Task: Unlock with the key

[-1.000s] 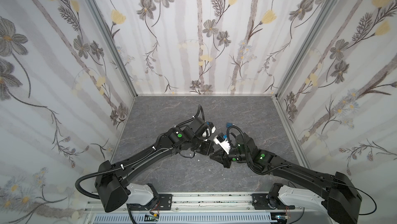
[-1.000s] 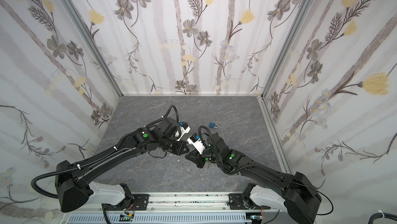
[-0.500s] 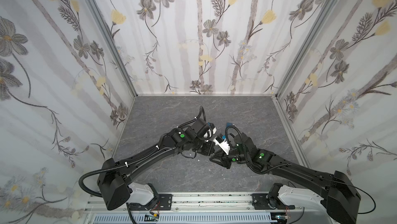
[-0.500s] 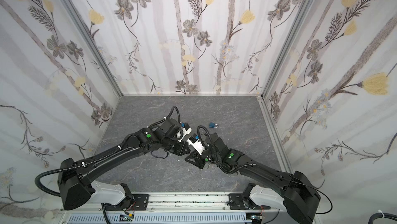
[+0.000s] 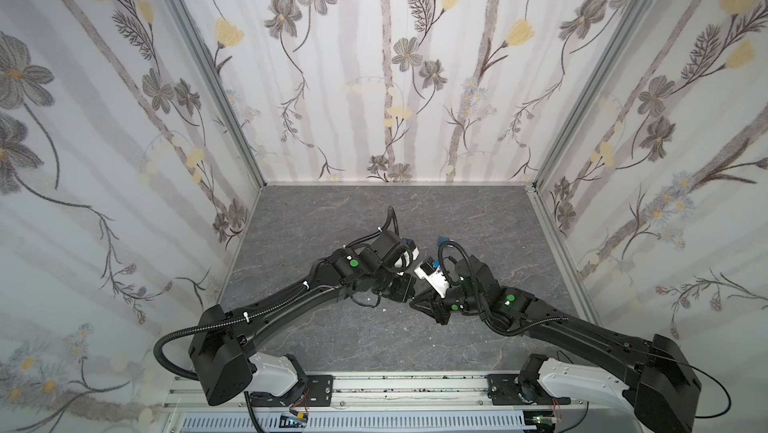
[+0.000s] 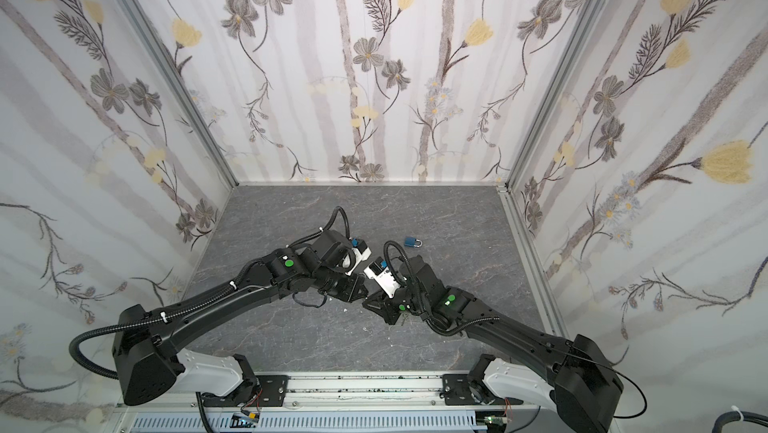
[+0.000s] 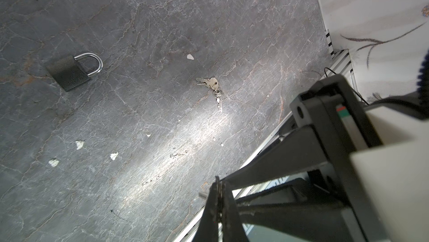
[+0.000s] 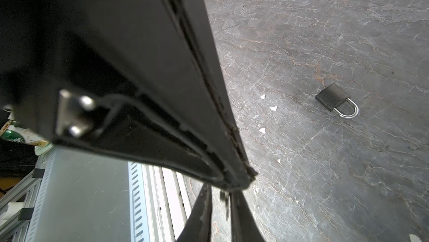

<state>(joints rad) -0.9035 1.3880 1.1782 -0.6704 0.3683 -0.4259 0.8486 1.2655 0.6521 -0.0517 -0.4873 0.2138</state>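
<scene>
The keys (image 7: 211, 87) are found lying flat on the table (image 7: 139, 8), just beneath and slightly behind the right claw (image 6: 366, 305), whose jaws are held slightly apart and empty, so that arm is judged the nearer.

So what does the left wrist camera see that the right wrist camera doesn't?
Only the left wrist view clearly shows the keys, lying loose on the table. Only the right wrist view shows clutter outside the cell, past the front rail. Both show the padlock lying flat on the grey table and scattered white flecks. Both also show the left arm's fingers, shut, and the right arm's fingers, with their tips close together.
</scene>
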